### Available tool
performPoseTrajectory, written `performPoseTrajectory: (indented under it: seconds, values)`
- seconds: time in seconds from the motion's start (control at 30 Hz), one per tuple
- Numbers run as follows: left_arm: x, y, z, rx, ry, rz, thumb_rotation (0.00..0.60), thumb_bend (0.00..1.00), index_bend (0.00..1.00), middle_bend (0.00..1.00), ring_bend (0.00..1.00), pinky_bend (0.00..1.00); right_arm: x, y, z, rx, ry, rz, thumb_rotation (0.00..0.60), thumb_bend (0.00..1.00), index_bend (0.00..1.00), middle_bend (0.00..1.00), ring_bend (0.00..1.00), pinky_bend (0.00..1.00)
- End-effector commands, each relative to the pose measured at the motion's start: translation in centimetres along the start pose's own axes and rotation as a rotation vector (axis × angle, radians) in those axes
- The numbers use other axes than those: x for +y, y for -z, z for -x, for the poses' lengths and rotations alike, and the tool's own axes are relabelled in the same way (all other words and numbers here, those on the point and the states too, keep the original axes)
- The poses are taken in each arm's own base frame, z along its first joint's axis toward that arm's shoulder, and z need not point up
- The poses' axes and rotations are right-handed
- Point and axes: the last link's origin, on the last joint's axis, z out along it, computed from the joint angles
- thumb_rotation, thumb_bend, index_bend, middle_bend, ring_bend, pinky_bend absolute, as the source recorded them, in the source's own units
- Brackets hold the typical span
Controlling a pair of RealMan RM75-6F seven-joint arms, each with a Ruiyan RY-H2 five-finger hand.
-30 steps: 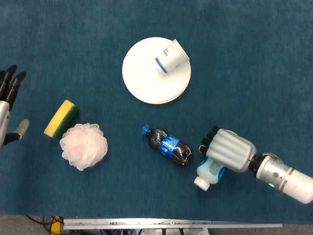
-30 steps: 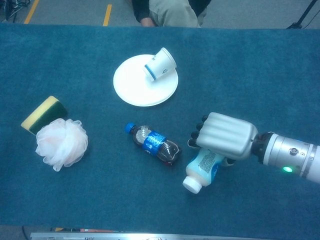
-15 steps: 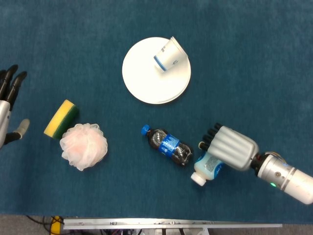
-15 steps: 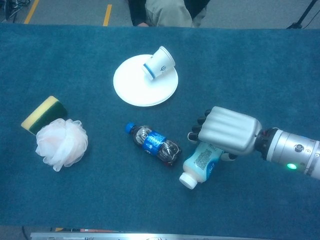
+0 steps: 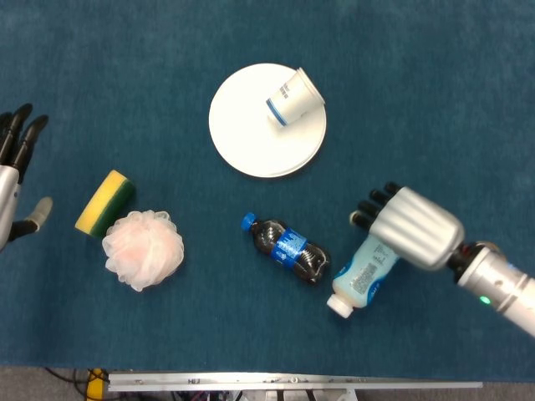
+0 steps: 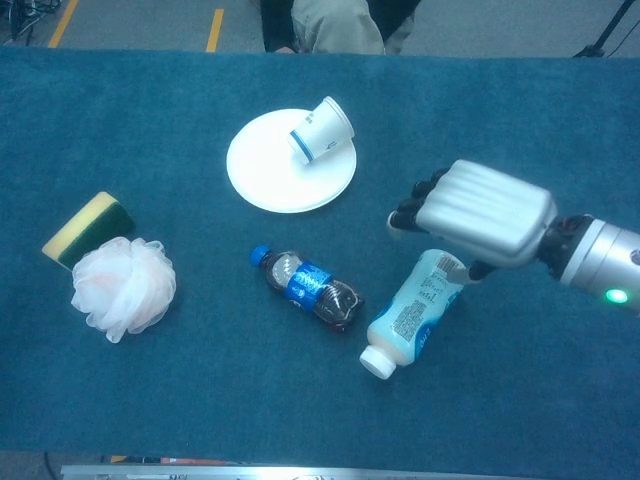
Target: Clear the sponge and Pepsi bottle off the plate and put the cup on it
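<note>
White paper cup with blue band (image 5: 294, 96) lies tipped on the round white plate (image 5: 251, 142), well apart from the right hand (image 6: 485, 213). That hand hovers empty above the white plastic bottle (image 6: 412, 312); the dark Pepsi bottle (image 5: 287, 249) lies beside it. The left hand (image 5: 15, 159) is spread, empty.

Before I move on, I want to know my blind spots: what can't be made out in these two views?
- Right robot hand: palm and fingertips face down in both views, hidden by its back; contact with the white bottle unclear.
- Left robot hand: cut off by the head view's left edge, absent from chest view.
- Cup: lying on the plate; inside not visible.
</note>
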Motion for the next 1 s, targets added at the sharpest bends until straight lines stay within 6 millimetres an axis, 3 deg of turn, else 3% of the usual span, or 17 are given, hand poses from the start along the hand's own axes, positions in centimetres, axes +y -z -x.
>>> performPoseTrajectory:
  seconds: [0.03,0.33,0.6,1.0]
  values:
    - [0.1,-0.2,0.0,0.003,-0.004,0.008,0.6,0.27,0.01,0.02,0.05,0.23,1.5,0.8,-1.1,0.042,-0.024,0.056,0.6,0.0,0.36,0.44,0.38,0.47]
    - [0.3,-0.4,-0.2,0.042,0.002,0.022,0.6,0.27,0.03,0.04,0.05,0.23,5.6,4.3,-1.8,0.087,-0.072,0.237,0.6,0.0,0.37,0.44,0.37,0.46]
    - [-0.6,0.3,0.5,0.094,0.029,-0.009,0.6,0.27,0.05,0.06,0.05,0.23,9.9,10.0,-1.0,0.12,-0.131,0.504,0.6,0.0,0.37,0.44,0.37,0.46]
    - [-2.6,2.3,1.8,0.14,0.037,-0.081,0.6,0.27,0.06,0.07,0.05,0.23,12.2,16.9,1.1,0.186,-0.143,0.771,0.6,0.04,0.37,0.44,0.37,0.46]
